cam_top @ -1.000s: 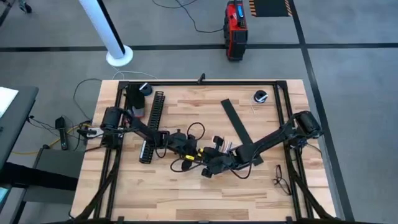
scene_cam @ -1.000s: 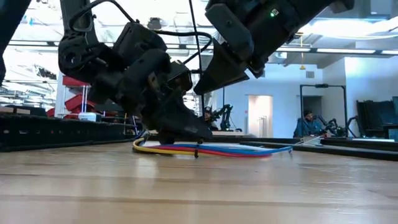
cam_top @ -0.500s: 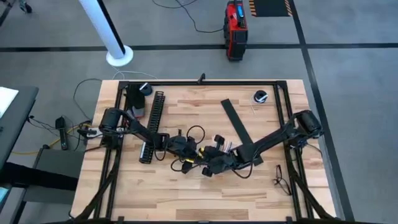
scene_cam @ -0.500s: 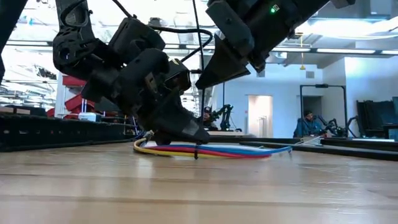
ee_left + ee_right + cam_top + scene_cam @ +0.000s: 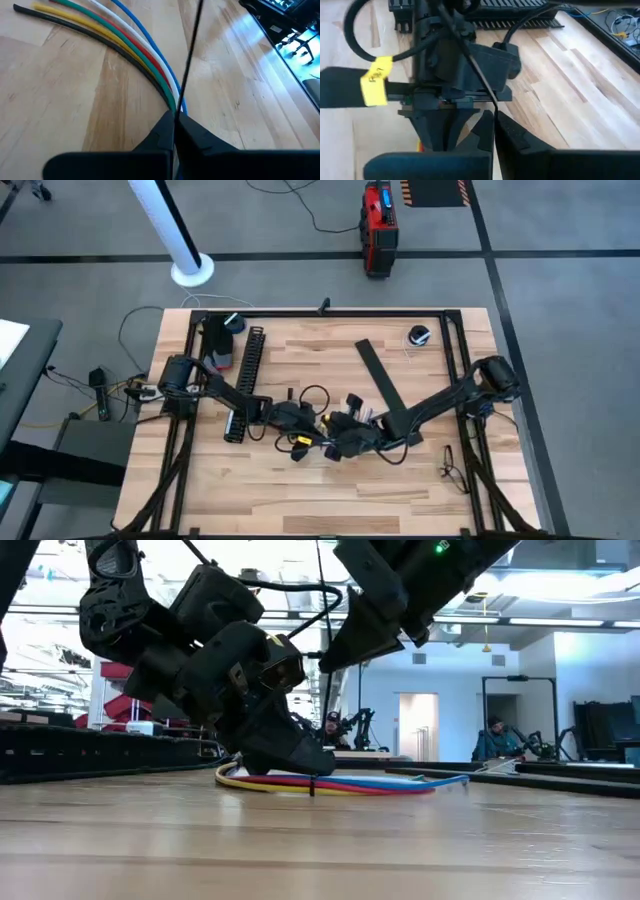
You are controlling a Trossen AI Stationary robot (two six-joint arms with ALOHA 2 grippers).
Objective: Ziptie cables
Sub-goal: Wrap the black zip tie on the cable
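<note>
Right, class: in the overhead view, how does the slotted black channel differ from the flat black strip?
The slotted channel has comb-like teeth along its sides; the flat strip is plain and smooth-edged. The slotted channel lies on the left, running almost straight up the picture; the flat strip lies right of centre, on a clear diagonal. Both are long, black and lying flat on the table.
</note>
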